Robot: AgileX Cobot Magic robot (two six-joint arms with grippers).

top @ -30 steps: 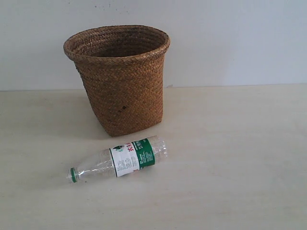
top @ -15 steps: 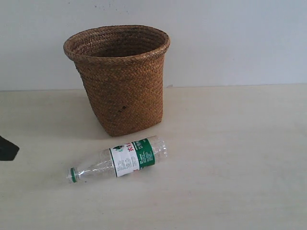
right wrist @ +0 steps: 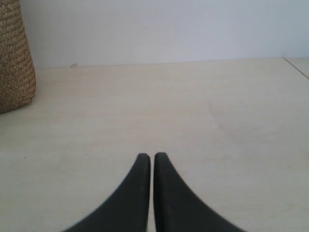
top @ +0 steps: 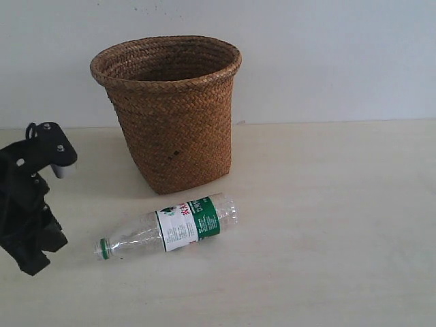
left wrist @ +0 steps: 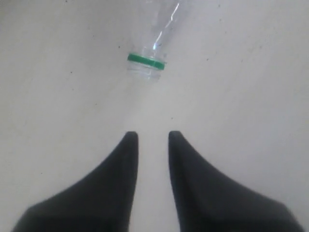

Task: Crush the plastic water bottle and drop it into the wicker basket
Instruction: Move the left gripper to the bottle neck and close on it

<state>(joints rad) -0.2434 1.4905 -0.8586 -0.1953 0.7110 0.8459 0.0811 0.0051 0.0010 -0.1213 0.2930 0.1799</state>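
Observation:
The plastic water bottle [top: 178, 227] lies on its side on the table in front of the wicker basket [top: 178, 129], its green cap [top: 103, 248] pointing left. My left gripper [top: 49, 242] stands at the left edge of the exterior view, a short way left of the cap and apart from it. In the left wrist view that gripper [left wrist: 150, 137] is open and empty, with the green cap [left wrist: 146, 60] ahead of its tips. My right gripper [right wrist: 152, 157] is shut on nothing above bare table, and the exterior view does not show it.
The pale wooden table [top: 327, 225] runs back to a white wall [top: 327, 54]. In the right wrist view the wicker basket [right wrist: 14, 58] stands off to one side, and a table edge [right wrist: 297, 65] shows in the far corner.
My left arm has come into the exterior view from the left edge and now stands near the bottle's cap. The bottle and the basket have not moved.

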